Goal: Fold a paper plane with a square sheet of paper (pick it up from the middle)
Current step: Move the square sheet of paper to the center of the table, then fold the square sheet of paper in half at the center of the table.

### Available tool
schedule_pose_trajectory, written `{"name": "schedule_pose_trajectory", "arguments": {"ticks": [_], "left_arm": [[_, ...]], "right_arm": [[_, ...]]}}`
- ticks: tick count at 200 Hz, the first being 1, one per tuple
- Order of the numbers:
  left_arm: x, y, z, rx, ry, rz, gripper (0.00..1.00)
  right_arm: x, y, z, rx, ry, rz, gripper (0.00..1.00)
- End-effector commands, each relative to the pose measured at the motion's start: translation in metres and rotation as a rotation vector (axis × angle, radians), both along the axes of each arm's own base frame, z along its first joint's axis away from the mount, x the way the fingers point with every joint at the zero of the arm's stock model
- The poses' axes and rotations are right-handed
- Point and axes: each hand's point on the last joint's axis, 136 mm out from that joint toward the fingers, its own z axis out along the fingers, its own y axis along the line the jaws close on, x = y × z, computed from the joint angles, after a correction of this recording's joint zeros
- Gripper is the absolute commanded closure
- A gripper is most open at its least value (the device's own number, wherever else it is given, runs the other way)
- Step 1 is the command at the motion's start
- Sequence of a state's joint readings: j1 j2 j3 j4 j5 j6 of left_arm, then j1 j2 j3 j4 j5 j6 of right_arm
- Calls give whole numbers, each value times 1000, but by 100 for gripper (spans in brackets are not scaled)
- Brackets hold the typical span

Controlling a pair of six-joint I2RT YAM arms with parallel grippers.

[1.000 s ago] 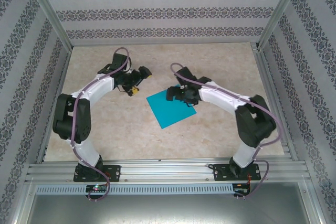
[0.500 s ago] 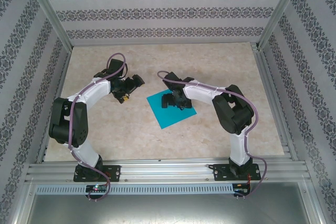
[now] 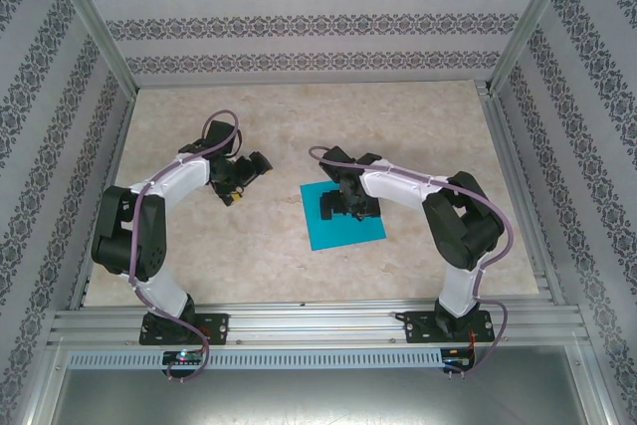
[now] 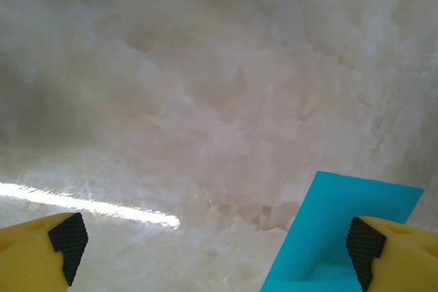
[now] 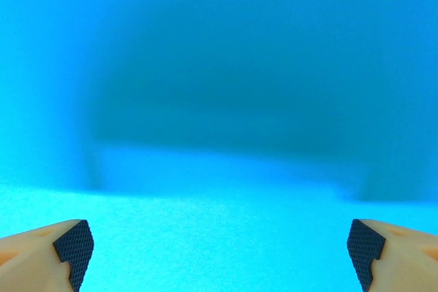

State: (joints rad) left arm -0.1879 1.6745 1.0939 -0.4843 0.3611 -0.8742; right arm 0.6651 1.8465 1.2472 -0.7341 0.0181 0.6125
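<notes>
1. While the right end effector [image 3: 339, 208] hangs over the middle of the square sheet of paper [image 3: 343, 236], its two fingers stand wide apart; in its wrist view [image 5: 219, 244] the teal paper [image 5: 219, 100] lies under both pads. I cannot tell if the pads touch it.
2. The sheet lies flat on the desk [image 3: 418, 126], a little right of the centre, between the two arms.
3. One second ago the sheet sat turned like a diamond. Now its edges run almost parallel to the desk edges, and it lies slightly more to the right.
4. The right arm has folded its elbow closer to its base than one second ago.
5. The left end effector [image 3: 247, 178] is also open. It has come nearer to the near edge and hangs left of the sheet, apart from it.
6. In the left wrist view [image 4: 215, 241] a corner of the sheet [image 4: 335, 230] shows beside the right-hand yellow finger [image 4: 400, 254].
</notes>
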Motion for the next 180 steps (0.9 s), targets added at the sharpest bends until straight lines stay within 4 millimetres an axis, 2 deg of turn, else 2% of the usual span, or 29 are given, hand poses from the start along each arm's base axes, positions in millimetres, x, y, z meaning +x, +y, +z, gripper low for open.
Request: {"name": "schedule_pose_trajectory", "arguments": {"ticks": [1, 39, 82, 125, 161, 180], "left_arm": [[-1, 5, 12, 0, -44, 17, 0], [-9, 6, 11, 3, -45, 24, 0], [-10, -2, 7, -8, -33, 5, 0], [-7, -7, 3, -17, -20, -13, 0], [-5, -8, 1, -18, -13, -14, 0], [-4, -9, 0, -22, -9, -14, 0]], "right_arm": [[6, 1, 6, -60, -16, 84, 2], [13, 16, 1, -29, 0, 120, 2], [14, 19, -15, -52, 48, 106, 2], [10, 10, -34, -98, 88, 86, 3], [0, -1, -60, -131, 149, 64, 8], [-2, -3, -66, -120, 160, 51, 11]]}}
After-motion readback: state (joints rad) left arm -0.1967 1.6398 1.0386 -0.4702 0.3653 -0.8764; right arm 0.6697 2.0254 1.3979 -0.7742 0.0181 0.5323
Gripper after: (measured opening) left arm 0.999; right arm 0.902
